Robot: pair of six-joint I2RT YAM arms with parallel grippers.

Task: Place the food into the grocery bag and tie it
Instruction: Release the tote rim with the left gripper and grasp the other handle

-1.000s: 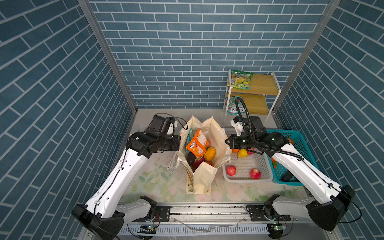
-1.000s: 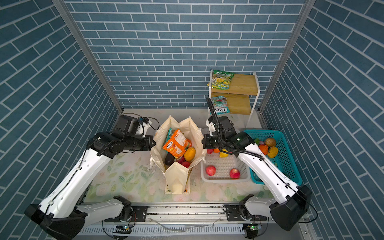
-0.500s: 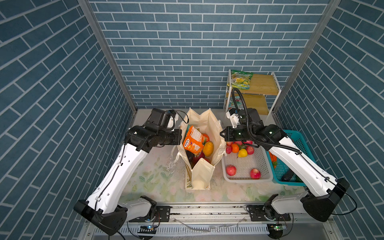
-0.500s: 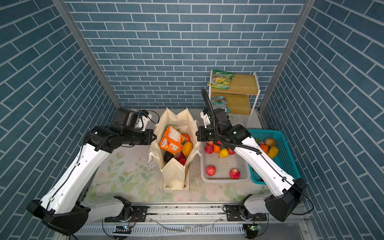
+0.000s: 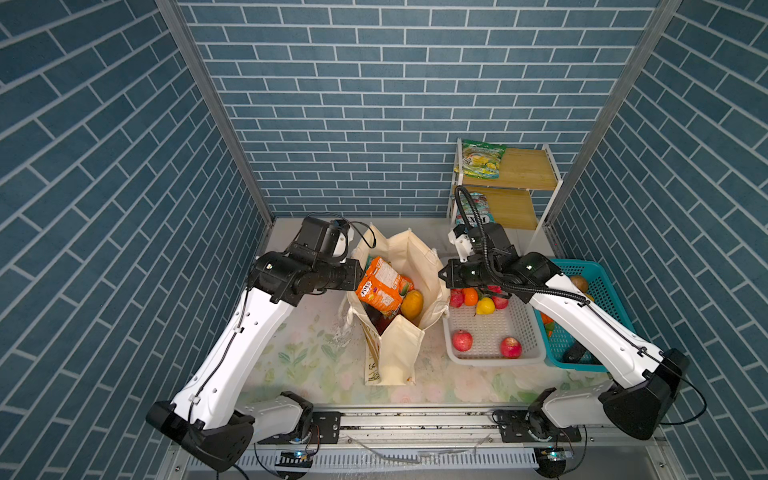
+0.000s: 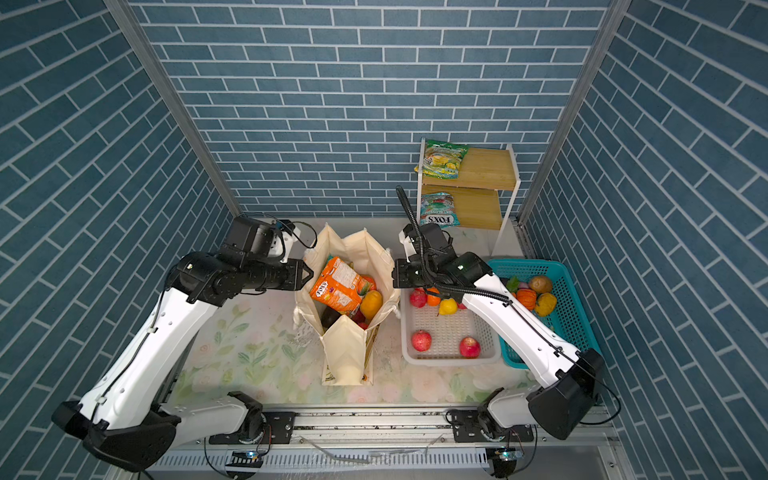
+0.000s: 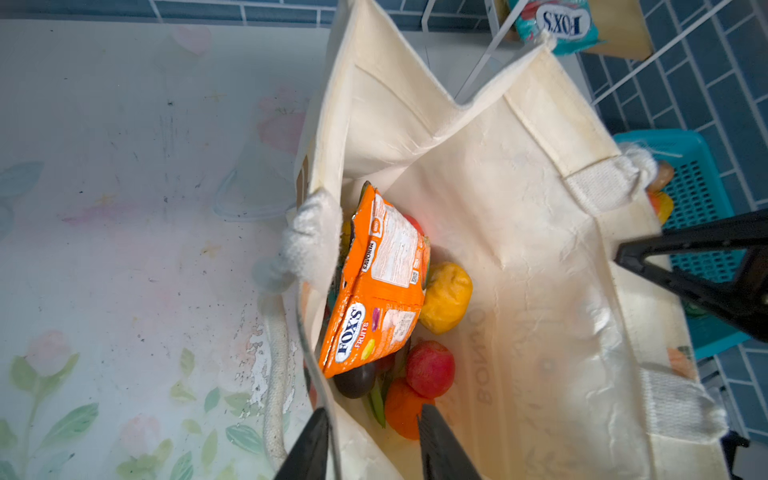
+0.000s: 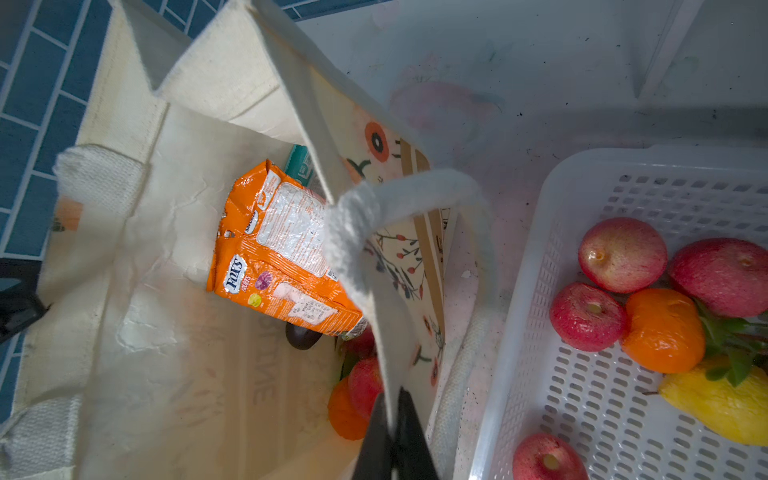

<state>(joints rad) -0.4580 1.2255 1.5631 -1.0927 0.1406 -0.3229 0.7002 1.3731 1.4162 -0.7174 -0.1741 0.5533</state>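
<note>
1. The right jaws are pressed together on the cream cloth of the grocery bag [image 5: 395, 353], at the rim of its right wall. A strap handle [image 8: 399, 195] loops just ahead of them.
2. The left jaws stand apart, astride the rim of the bag's left wall, which runs up between them. The cloth is blurred this close in, so I can't tell whether either jaw touches it.
3. The bag stands upright on the desk [image 5: 299, 353] between the two arms with its mouth open. The mouth's long axis runs from the front edge toward the back wall, so each arm faces a long side.
4. Inside, an orange packet [image 7: 374, 291] leans on end against the left wall. A yellow fruit [image 7: 446, 297] sits beside it and a red apple [image 7: 430, 368] lies lower down.
5. The unbagged food all lies right of the bag. There are apples [image 5: 462, 340] in the white basket [image 5: 494, 358] just beside it, more fruit in the teal basket [image 5: 604, 286] beyond, and a green packet [image 5: 480, 160] on the shelf [image 5: 528, 170].
6. I'd say the next pick turns on this: the right arm is much nearer that food but is occupied with the rim. The free left jaws would have to cross the open mouth.
</note>
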